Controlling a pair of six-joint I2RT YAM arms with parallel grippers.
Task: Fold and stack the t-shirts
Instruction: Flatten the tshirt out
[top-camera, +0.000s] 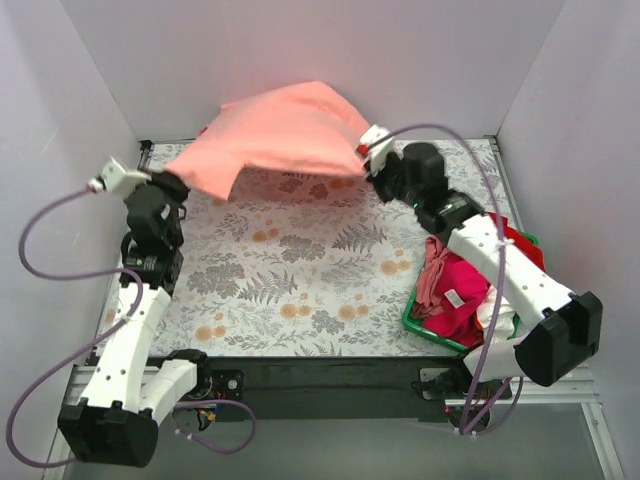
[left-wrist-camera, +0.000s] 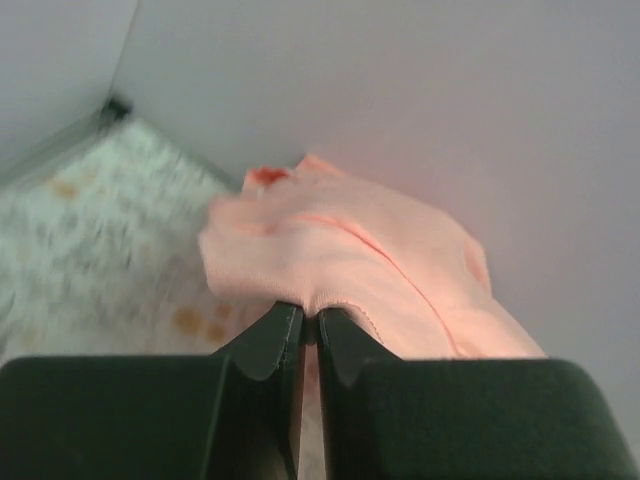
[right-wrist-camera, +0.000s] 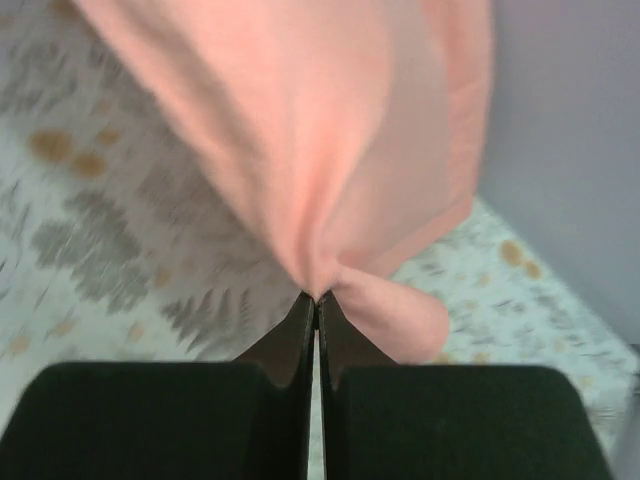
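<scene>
The salmon-pink t-shirt hangs stretched in the air over the far part of the table, held at both ends. My left gripper is shut on its left edge; in the left wrist view the cloth is pinched between the closed jaws. My right gripper is shut on its right edge; in the right wrist view the cloth bunches at the closed jaws. Red, magenta and white t-shirts lie piled in the green basket at the right.
The table wears a leaf-patterned cloth. White walls close in on the left, back and right. The green basket stands at the table's right front corner, under the right arm. Purple cables loop beside both arms.
</scene>
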